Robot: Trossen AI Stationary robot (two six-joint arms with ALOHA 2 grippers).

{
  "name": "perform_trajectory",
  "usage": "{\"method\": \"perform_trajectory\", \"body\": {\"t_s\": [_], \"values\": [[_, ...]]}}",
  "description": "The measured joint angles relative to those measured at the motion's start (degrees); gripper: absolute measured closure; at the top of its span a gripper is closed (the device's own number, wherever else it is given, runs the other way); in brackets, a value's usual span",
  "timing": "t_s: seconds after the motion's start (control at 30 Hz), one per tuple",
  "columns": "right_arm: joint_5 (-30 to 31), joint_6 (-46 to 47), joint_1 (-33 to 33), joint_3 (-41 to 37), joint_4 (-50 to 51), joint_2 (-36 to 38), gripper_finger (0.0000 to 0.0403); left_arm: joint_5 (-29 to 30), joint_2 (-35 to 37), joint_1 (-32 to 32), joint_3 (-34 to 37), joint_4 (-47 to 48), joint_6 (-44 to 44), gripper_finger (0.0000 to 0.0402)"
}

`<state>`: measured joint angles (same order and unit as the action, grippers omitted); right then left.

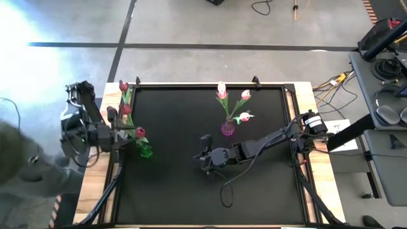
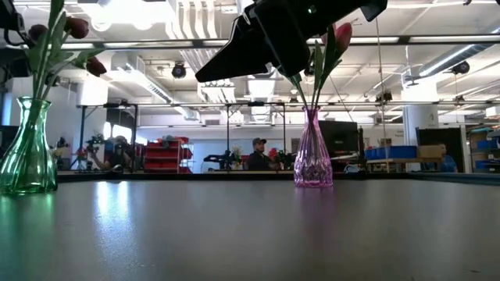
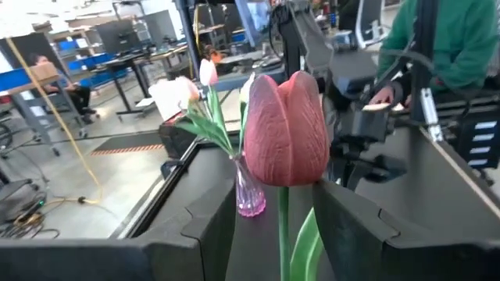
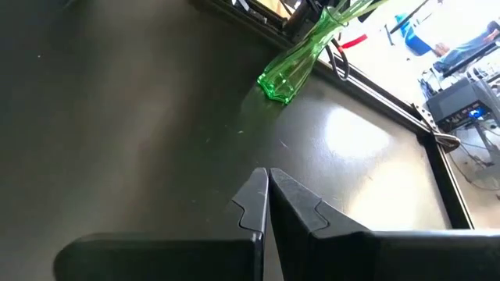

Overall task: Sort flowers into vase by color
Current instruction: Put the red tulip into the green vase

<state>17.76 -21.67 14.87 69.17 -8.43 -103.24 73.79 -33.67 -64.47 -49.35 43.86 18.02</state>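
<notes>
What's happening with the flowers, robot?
Left fingers open around red tulip at green vase. Right gripper shut, empty, mid-table. Pink vase holds pale tulips.

Four dark red tulips [image 1: 126, 108] stand in a green glass vase [image 1: 145, 151] at the left edge of the counter, heads leaning left and toward the far side on long green stems. Three pale pink-white tulips [image 1: 233, 100] fan out of a pink glass vase [image 1: 227, 128] right of centre, toward the far side. Both vases stand upright, well apart.

Overhead and table-level views share the pink vase [image 1: 227, 128].
</notes>
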Motion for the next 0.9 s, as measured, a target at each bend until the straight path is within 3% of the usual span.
{"method": "perform_trajectory", "body": {"t_s": [0.2, 0.43, 0.63, 0.9], "values": [[-0.1, 0.0, 0.0, 0.0, 0.0, 0.0, 0.0394, -2.6, 1.0, 0.0, -5.3, 3.8, -0.5, 0.0259], [-0.2, 0.1, 0.0, 0.0, 0.0, 0.0, 0.0394, -0.7, 1.9, 0.0, 1.1, 4.2, 3.7, 0.0263], [-0.2, 0.2, 0.0, -0.2, 0.0, 0.0, 0.0394, -1.0, 3.3, 0.0, 6.8, 4.3, 10.3, 0.0222], [-0.3, 0.6, 0.0, -0.4, 0.0, 0.0, 0.0394, -3.4, 5.6, 0.0, 9.1, 4.2, 12.8, 0.0154]]}}
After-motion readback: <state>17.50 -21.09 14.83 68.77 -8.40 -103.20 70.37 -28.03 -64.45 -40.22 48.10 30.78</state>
